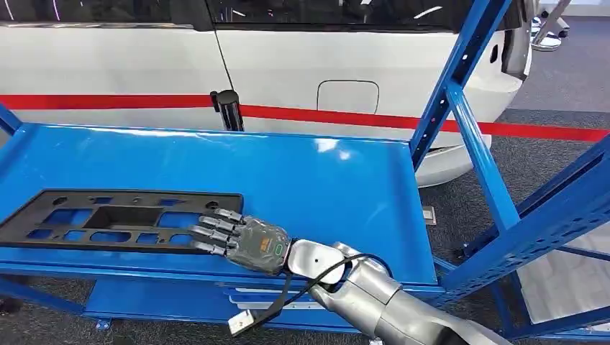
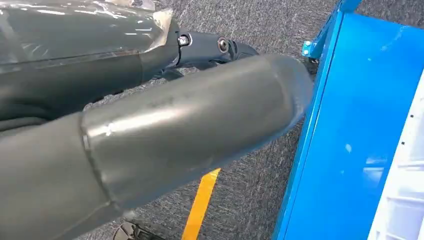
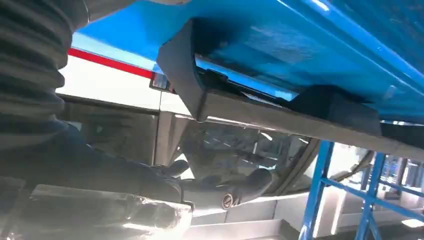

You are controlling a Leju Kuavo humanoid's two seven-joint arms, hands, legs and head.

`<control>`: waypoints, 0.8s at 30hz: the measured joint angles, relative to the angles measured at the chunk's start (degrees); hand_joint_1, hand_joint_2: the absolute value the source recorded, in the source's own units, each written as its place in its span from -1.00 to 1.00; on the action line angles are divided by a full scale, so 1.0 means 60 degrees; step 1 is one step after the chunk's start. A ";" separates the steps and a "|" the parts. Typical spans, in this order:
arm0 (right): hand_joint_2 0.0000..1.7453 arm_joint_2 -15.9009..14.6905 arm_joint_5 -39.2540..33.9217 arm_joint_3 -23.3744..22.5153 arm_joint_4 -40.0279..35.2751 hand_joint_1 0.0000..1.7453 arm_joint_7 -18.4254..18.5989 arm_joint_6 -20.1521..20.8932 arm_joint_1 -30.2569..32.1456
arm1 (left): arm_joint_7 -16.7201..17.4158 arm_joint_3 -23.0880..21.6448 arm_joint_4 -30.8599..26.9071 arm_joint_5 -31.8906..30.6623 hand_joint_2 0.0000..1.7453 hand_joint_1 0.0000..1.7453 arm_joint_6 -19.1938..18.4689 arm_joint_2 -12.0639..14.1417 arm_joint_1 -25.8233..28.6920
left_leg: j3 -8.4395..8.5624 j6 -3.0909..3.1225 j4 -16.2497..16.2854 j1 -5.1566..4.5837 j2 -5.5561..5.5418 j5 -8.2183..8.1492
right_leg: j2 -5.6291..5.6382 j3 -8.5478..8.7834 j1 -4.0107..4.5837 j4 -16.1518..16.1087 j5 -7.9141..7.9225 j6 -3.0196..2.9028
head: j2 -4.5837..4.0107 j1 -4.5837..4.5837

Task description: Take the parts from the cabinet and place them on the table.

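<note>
Head view: one black plastic part [image 1: 119,219] lay flat on the blue shelf [image 1: 309,180] near its front edge; right hand [image 1: 241,241] rested on the part's near end, fingers extended, not visibly closed around it. Left wrist view: left hand [image 2: 150,145] hung beside the shelf; grasp indeterminate. Right wrist view: the part's edge seen close. Judgement: get the fingers fully under the rim before lifting.
</note>
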 joint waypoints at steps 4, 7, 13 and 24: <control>1.00 0.0164 0.0120 0.0000 0.0244 -1.00 0.0175 0.0000 -0.0050 | 0.0011 0.0000 0.0000 0.0011 -1.00 -1.00 -0.0004 -0.0007 0.0000 | 0.0001 0.0000 0.0000 0.0001 0.0000 0.0000 | 0.0000 0.0002 0.0000 0.0000 0.0000 0.0000 | 0.0000 0.0000; 1.00 0.0251 0.0149 0.0000 0.0371 -1.00 0.0221 0.0000 -0.0083 | 0.0014 -0.0004 0.0000 0.0011 -1.00 -1.00 -0.0004 -0.0011 0.0000 | 0.0001 0.0000 0.0000 0.0002 0.0000 0.0000 | 0.0000 0.0001 0.0000 0.0000 0.0000 0.0000 | 0.0000 0.0000; 1.00 0.0470 0.0401 -0.0113 0.0583 -1.00 0.0681 -0.0022 -0.0094 | 0.0015 -0.0004 0.0000 0.0040 -1.00 -1.00 -0.0004 -0.0018 -0.0002 | 0.0001 0.0000 0.0000 0.0002 0.0000 0.0000 | 0.0000 0.0001 0.0000 0.0001 0.0000 0.0000 | 0.0000 0.0000; 1.00 0.0787 0.0572 -0.0284 0.0921 -1.00 0.0870 -0.0018 -0.0103 | 0.0044 0.0000 0.0000 0.0055 -1.00 -1.00 0.0004 -0.0036 -0.0003 | 0.0000 0.0000 0.0000 0.0002 0.0000 0.0000 | 0.0000 -0.0001 0.0000 0.0001 -0.0001 -0.0001 | 0.0000 0.0000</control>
